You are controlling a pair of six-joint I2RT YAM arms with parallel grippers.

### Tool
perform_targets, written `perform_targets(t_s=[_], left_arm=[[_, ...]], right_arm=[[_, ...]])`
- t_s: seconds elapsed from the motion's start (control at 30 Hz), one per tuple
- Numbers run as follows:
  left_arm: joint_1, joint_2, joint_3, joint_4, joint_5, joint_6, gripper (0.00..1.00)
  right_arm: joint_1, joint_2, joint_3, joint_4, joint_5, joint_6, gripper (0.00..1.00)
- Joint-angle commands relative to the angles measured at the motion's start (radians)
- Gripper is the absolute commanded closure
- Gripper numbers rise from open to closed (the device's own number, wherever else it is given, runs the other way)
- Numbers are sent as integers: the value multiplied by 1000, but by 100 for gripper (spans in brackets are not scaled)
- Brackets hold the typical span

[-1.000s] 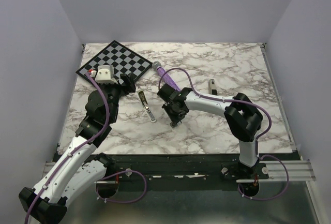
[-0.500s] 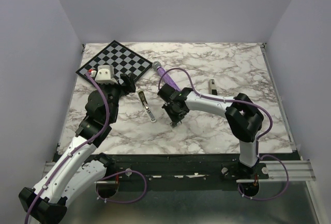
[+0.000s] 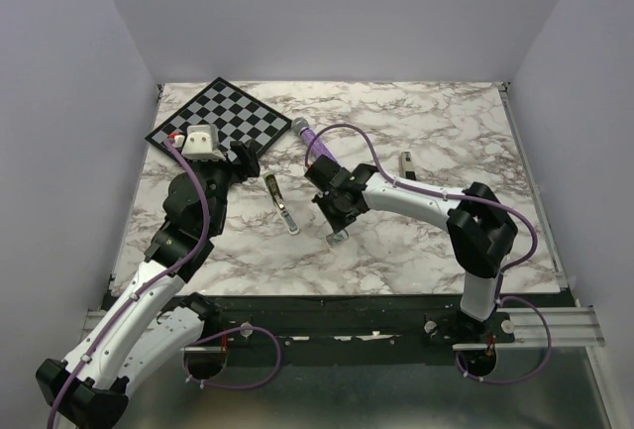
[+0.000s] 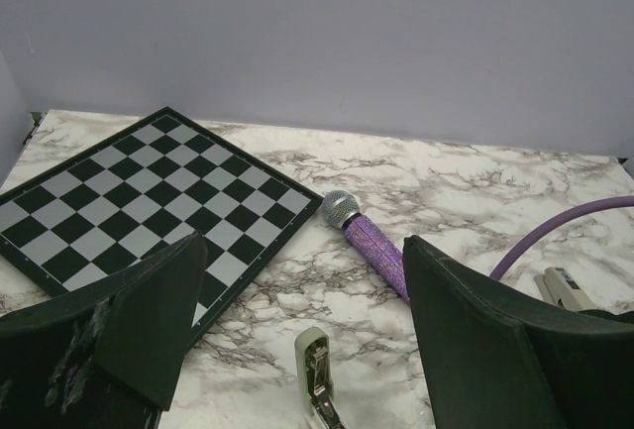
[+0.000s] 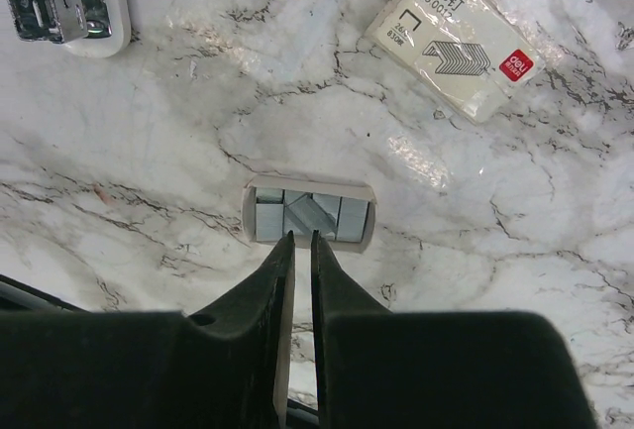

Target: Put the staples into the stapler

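Since a second ago your right arm has pushed its elbow out to the right, and its fingers have come closer together; nothing else has moved. At the far left lies the chessboard (image 3: 218,117). The left gripper (image 3: 243,160) hovers beside its near edge, jaws wide apart and holding nothing. Next is the opened stapler (image 3: 281,203), flat on the marble table (image 3: 446,122), and behind it the purple microphone (image 3: 315,142). The right gripper (image 5: 298,241) points down with only a thin slit between its fingers; you cannot tell if anything is pinched. The staples (image 5: 309,213) sit in a small cream tray (image 5: 256,213), right at the fingertips. The printed box (image 5: 458,38) lies near, and a second stapler (image 3: 405,166) farther right.
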Motion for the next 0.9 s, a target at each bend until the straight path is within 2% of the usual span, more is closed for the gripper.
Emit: perform_targets(t_s=[0.0, 0.23, 0.4, 0.6, 0.87], left_arm=[[6, -8, -9, 23, -2, 13, 12], [6, -8, -9, 23, -1, 13, 12], [6, -8, -9, 23, 2, 13, 12], [6, -8, -9, 23, 1, 14, 12], [6, -8, -9, 25, 1, 16, 12]], right_arm=[[2, -23, 32, -2, 25, -11, 80], [0, -4, 14, -27, 55, -11, 68], [2, 5, -18, 22, 23, -103, 62], [2, 34, -17, 42, -20, -186, 62], [2, 72, -24, 51, -41, -218, 62]])
